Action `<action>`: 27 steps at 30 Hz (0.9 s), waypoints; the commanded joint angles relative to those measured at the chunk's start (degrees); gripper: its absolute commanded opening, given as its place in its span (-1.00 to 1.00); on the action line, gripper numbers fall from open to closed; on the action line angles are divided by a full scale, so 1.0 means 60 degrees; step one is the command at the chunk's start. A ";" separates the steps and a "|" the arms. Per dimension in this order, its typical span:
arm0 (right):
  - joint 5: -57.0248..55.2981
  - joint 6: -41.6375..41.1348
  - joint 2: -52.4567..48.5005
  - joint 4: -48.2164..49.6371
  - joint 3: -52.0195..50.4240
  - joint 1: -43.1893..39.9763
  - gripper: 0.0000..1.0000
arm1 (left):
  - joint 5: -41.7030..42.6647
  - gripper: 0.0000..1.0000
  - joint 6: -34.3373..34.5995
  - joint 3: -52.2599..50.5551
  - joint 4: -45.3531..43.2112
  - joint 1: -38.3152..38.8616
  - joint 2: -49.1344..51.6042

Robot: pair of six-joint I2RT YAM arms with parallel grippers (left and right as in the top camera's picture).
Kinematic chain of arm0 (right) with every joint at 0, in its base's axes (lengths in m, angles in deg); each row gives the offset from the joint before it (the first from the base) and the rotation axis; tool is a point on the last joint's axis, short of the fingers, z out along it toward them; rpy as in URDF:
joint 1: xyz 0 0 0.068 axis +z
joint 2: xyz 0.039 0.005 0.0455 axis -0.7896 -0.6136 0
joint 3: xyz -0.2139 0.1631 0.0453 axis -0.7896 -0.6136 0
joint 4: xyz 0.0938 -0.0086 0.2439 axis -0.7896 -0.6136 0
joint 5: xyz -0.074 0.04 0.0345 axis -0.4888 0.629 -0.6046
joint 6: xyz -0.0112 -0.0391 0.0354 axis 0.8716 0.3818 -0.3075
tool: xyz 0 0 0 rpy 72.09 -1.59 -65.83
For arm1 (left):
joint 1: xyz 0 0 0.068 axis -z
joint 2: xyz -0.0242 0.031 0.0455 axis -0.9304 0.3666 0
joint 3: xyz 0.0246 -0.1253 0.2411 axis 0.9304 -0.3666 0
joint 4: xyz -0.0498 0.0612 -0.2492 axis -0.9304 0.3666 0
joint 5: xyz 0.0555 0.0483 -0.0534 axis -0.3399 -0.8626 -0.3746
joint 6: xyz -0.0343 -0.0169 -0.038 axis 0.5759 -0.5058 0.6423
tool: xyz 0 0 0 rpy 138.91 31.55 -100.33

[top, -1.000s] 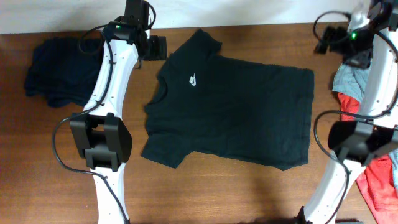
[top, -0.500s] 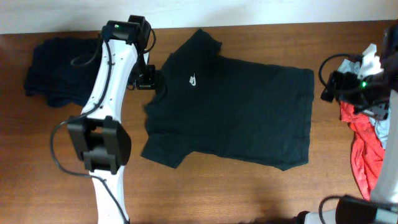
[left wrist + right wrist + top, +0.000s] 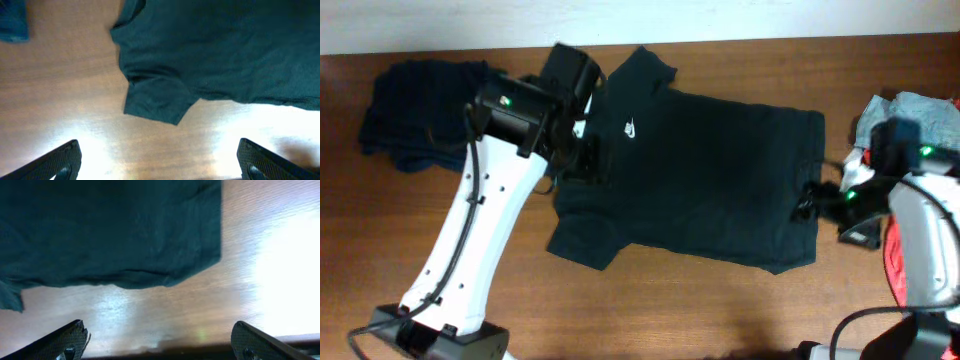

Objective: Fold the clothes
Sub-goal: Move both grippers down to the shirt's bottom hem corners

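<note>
A black short-sleeved T-shirt (image 3: 710, 190) with a small white chest logo (image 3: 632, 128) lies spread flat on the wooden table (image 3: 680, 310), collar to the left. My left gripper (image 3: 584, 160) hangs over its collar side and is open. In the left wrist view the shirt (image 3: 225, 45) and one sleeve (image 3: 157, 102) lie beyond the wide-apart fingers, nothing between them (image 3: 160, 162). My right gripper (image 3: 810, 203) is at the shirt's right hem, open. The right wrist view has the hem corner (image 3: 200, 255) ahead of the empty gripper (image 3: 160, 342).
A dark navy garment pile (image 3: 415, 115) lies at the back left, its edge also in the left wrist view (image 3: 12, 22). Grey-blue cloth (image 3: 915, 105) and a red garment (image 3: 892, 262) are heaped at the right edge, partly behind my right arm.
My left arm swung forward from the table's back edge to above the shirt's collar side. My right arm came down from the back right to the shirt's hem. Both grippers stayed open.
</note>
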 commanded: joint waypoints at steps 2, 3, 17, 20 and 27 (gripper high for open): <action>0.0532 -0.0095 0.0273 0.0572 -0.1275 0.0066 0.93 | -0.0259 0.99 0.0576 -0.1865 -0.0790 -0.0372 -0.0474; 0.0579 -0.0098 0.0273 0.0608 -0.1443 0.0066 0.93 | -0.0324 0.98 0.0554 -0.2295 -0.1031 -0.0488 -0.0579; 0.0739 -0.0226 0.0288 0.0954 -0.1785 0.0066 0.93 | 0.3064 0.86 -0.3053 -0.5978 -0.4186 -0.2404 -0.0692; 0.0739 -0.0251 0.0288 0.0976 -0.1792 0.0066 0.93 | 0.2998 0.68 -0.3333 -0.6149 -0.4182 -0.2463 -0.0652; 0.0743 -0.0317 0.0284 0.1169 -0.1832 0.0066 0.94 | 0.2634 0.55 -0.3326 -0.6951 -0.4630 -0.2470 -0.0539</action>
